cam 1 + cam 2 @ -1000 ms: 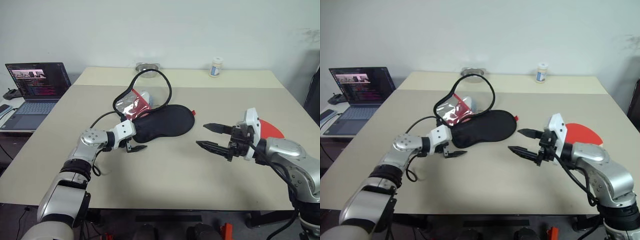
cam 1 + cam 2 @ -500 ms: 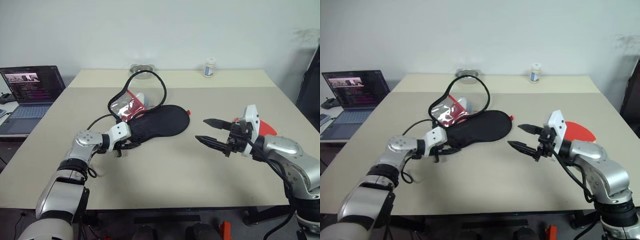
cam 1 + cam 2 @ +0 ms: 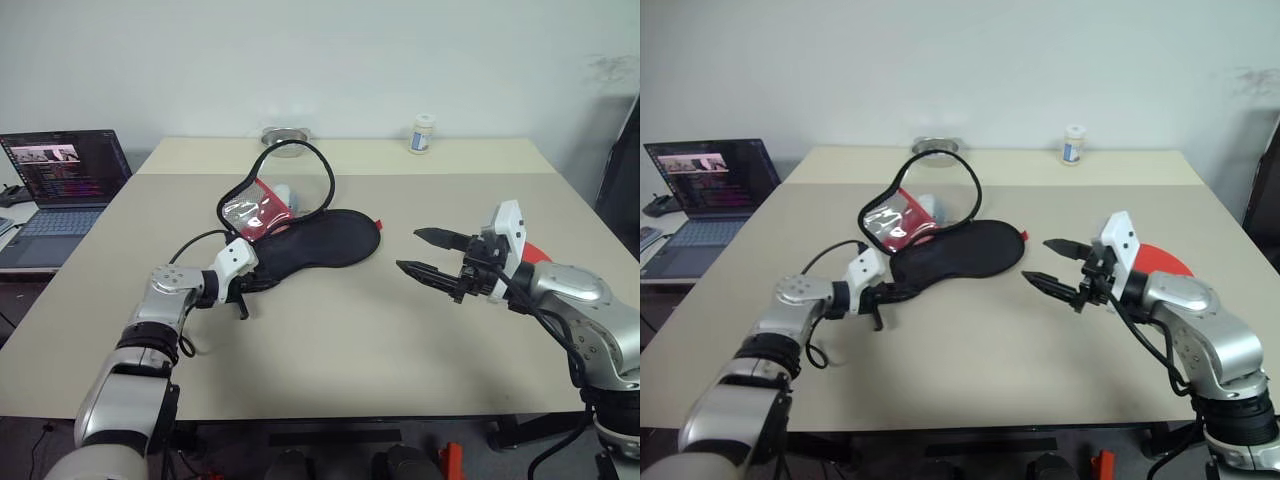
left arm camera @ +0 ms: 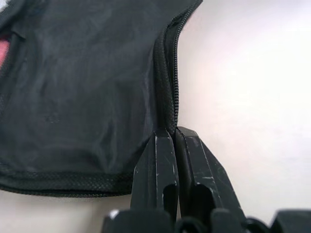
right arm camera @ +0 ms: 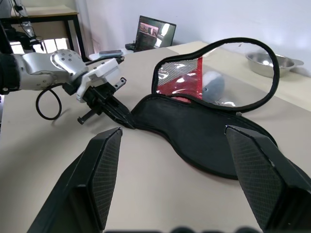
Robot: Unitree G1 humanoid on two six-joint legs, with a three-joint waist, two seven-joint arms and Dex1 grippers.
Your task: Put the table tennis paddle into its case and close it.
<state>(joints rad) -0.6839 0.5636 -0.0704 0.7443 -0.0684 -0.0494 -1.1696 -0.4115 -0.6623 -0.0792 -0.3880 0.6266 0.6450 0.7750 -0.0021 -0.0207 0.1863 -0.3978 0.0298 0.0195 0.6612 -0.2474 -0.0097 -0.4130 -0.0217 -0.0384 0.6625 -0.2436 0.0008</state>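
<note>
The case [image 3: 310,240] lies unzipped near the middle of the table [image 3: 330,330], its black half flat on the surface and its lid half standing up from the far end, red lining and mesh pocket facing the robot. The narrow handle end of the black half points toward 8 o'clock. There the left gripper [image 3: 262,283] has its 2 fingers pressed together on the zippered edge of the fabric; the left wrist view shows the fingers [image 4: 160,165] pinching the seam right where the zip line runs down to them.

The table tennis paddle [image 3: 1160,262] lies flat on the table at 3 o'clock from the case, well apart from it, and mostly hidden behind the right arm, so only part of its red face shows. The right gripper [image 3: 430,269] hovers above the table between case and paddle, its 2 fingers spread wide with nothing between them, pointing toward the case.

At 12 o'clock, near the far edge, stand a metal bowl [image 3: 285,137] and a small white jar [image 3: 422,134]. An open laptop [image 3: 62,180] sits on a side desk at 10 o'clock.
</note>
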